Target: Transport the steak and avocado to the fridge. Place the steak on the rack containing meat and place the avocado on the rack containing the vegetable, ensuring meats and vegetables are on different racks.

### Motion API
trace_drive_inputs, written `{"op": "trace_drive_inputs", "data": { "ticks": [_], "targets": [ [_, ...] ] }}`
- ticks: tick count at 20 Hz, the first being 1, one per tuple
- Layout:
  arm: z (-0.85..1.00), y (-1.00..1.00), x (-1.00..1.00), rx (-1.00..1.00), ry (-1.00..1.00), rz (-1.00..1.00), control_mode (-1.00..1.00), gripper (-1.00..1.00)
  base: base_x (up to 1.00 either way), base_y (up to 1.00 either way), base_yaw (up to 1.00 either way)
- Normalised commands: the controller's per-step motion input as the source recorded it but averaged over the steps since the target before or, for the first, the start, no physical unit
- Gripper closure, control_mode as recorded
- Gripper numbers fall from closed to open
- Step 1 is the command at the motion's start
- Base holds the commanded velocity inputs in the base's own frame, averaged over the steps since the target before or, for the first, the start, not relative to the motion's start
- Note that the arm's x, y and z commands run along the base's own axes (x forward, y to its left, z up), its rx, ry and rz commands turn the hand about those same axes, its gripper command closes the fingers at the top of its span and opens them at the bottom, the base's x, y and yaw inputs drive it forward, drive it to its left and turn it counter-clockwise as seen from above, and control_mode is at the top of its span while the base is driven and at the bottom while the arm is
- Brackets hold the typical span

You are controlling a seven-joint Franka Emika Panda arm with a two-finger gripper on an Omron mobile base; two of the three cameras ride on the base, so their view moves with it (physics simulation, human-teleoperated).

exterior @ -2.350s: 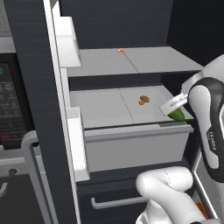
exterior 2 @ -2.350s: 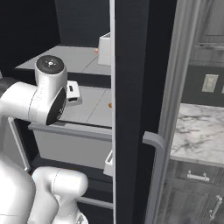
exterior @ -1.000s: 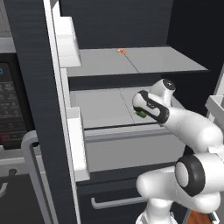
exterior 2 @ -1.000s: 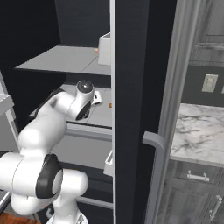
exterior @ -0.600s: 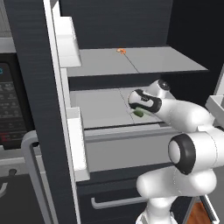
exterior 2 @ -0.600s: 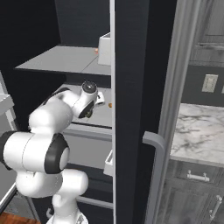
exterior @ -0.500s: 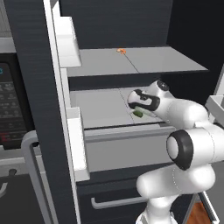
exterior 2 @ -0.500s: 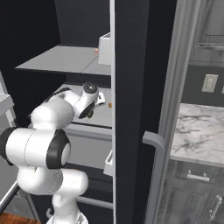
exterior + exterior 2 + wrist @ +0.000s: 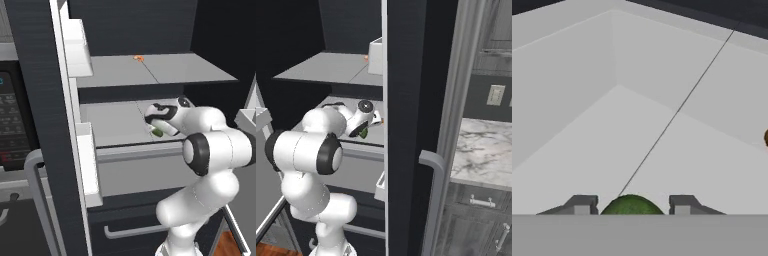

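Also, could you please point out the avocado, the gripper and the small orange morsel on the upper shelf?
avocado [image 9: 631, 204]: hand view, its green rounded top between the finger tips.
gripper [image 9: 154, 125]: left base view, at the fingers over the lower shelf.
orange morsel [image 9: 138, 58]: left base view, its middle.

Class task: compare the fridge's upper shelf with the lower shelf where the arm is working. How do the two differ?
The upper shelf carries a tiny orange morsel; the lower shelf has the tool holding the avocado over it. Upper sits clear of the arm; lower is partly hidden by it. Both are flat grey panels with a seam.
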Motion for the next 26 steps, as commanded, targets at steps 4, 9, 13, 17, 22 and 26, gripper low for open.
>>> {"op": "trace_drive_inputs", "data": {
  "ticks": [4, 9, 13, 17, 22, 26],
  "targets": [
    [-0.29, -0.03, 0.38, 0.00, 0.00, 0.00, -1.00, 1.00, 0.00, 0.00, 0.00],
    [-0.09, 0.00, 0.59, 0.00, 0.00, 0.00, -1.00, 1.00, 0.00, 0.00, 0.00],
    [-0.14, 0.00, 0.27, 0.00, -0.01, 0.00, -1.00, -1.00, 0.00, 0.00, 0.00],
    [0.00, 0.00, -0.11, 0.00, -0.11, 0.00, -1.00, -1.00, 0.00, 0.00, 0.00],
    [0.03, 0.00, -0.03, 0.00, -0.18, 0.00, -1.00, -1.00, 0.00, 0.00, 0.00],
    [0.05, 0.00, -0.27, 0.00, -0.12, -0.02, -1.00, -1.00, 0.00, 0.00, 0.00]
  ]
}}
